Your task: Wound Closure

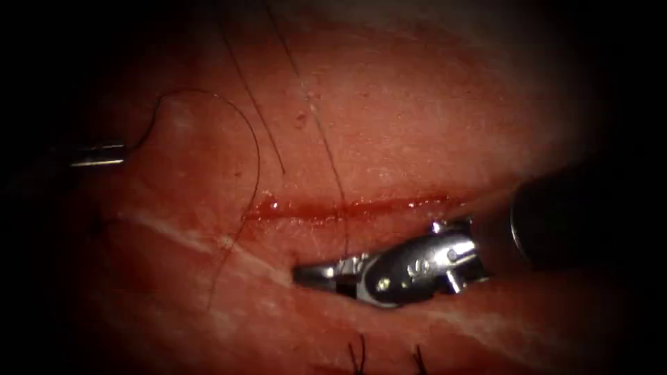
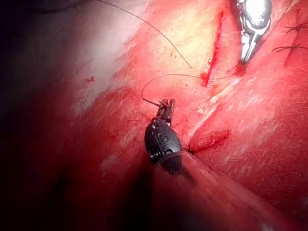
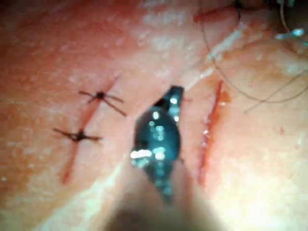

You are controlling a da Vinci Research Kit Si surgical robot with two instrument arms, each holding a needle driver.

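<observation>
Left tool's jaws: the left tool (image 2: 167, 107) looks closed on the thread (image 1: 253, 139) at the far left of the endoscope view, where its tip (image 1: 104, 154) pokes in from the dark edge; the thread leaves its tip in a loop.

Right tool's jaws: the right tool (image 1: 326, 272) lies low in the middle of the endoscope view, just below the cut (image 1: 354, 207), jaws nearly together and apparently holding the thread (the tip is small, so I would not swear to it).

Needle: I cannot make it out anywhere.

Thread: it arcs from the left tool over the tissue (image 1: 417, 118) to the cut's left end; further strands run down from the top of the frame to the cut.

Finished stitches: two knots (image 3: 98, 96) sit on a separate closed line.

Risk: as I judge it, a hard pull by the left tool could tear the thread through the cut's edge.

Risk: loose strands crossing near the right tool could snag on it.
</observation>
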